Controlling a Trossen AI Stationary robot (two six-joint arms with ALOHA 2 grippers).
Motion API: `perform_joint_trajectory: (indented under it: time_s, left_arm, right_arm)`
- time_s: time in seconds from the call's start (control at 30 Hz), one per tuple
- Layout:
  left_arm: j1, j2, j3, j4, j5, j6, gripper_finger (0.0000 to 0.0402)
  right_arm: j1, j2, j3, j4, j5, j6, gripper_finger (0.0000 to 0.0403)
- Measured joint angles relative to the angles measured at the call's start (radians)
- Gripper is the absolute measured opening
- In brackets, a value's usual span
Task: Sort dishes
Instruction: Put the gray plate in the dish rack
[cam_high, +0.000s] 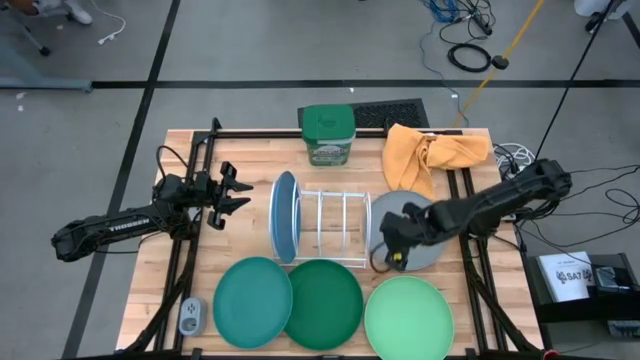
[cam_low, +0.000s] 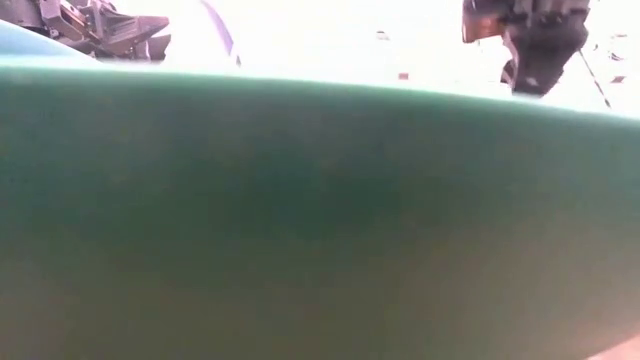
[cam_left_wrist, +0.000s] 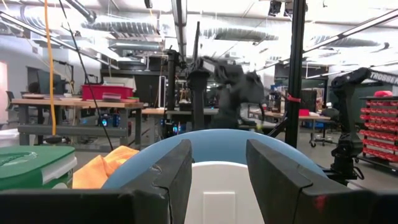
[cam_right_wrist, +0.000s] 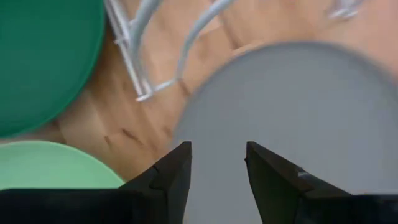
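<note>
- Already racked: blue plate (cam_high: 284, 216) upright at wire rack's (cam_high: 335, 228) nine o'clock end, left gripper (cam_high: 232, 190) part open, empty beside it.
- Poised over grey plate (cam_high: 405, 240) at rack's three o'clock: right gripper (cam_high: 398, 240), parted, empty, presumably for next pickup.
- Waiting flat at six o'clock: teal plate (cam_high: 252, 301), dark green plate (cam_high: 325, 303), light green plate (cam_high: 409, 316).

A robotics lab or workshop, open-plan and industrial; bare silver ducts (cam_left_wrist: 118, 26) and pipes run under the ceiling, with strip lights between them; a long workbench (cam_left_wrist: 74, 104) carries a red bin (cam_left_wrist: 107, 92), and red racks of small parts drawers (cam_left_wrist: 378, 124) line the far wall; another dark robot arm (cam_left_wrist: 348, 118) stands on a mount beyond; seen from above, the wooden desk (cam_high: 250, 150) sits on grey floor marked with black tape (cam_high: 150, 80), with loose cables (cam_high: 470, 55) lying about.
</note>
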Motion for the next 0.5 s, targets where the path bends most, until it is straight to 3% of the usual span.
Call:
perform_joint_trajectory:
  time_s: [0.17, 0.5]
  left_arm:
    - [0.0, 0.0, 0.0, 0.0, 0.0, 0.0, 0.0154]
    - [0.0, 0.0, 0.0, 0.0, 0.0, 0.0, 0.0154]
  right_arm:
    - [0.058, 0.017, -0.143, 0.237, 0.007, 0.14, 0.0191]
    - [0.085, 0.217, -0.172, 0.362, 0.007, 0.164, 0.0203]
